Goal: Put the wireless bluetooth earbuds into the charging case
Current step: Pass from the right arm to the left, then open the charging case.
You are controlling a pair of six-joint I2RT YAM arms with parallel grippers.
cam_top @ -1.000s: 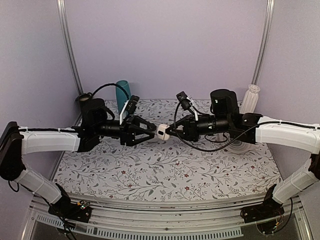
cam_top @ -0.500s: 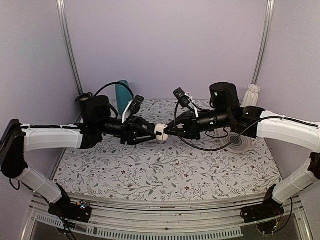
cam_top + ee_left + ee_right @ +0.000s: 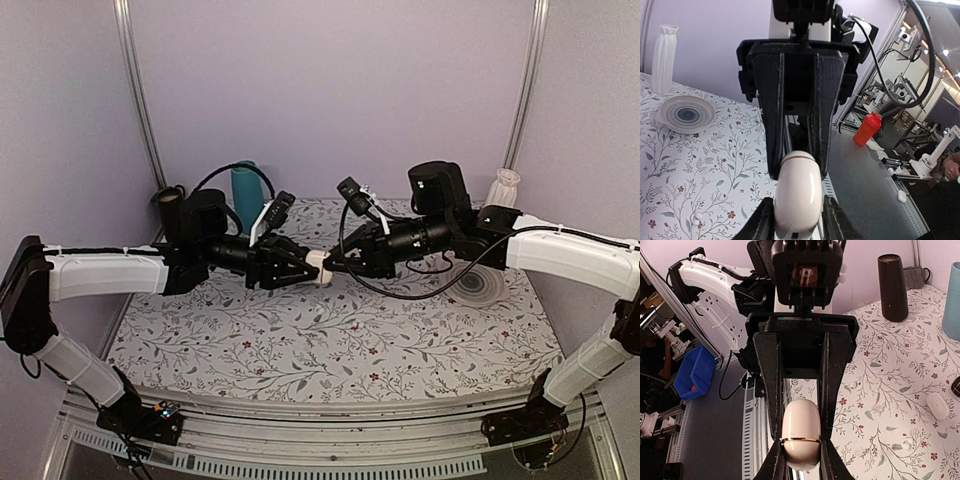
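closed charging case [image 3: 801, 437], clamped by left hand [image 3: 795, 222], right hand [image 3: 801, 462]

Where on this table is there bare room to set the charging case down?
The wide near strip of floral cloth, between the arm bases and under the raised charging case, looks bare from above. Back left is crowded by the teal cup and dark cylinder; the right side holds the ribbed dish and white vase.
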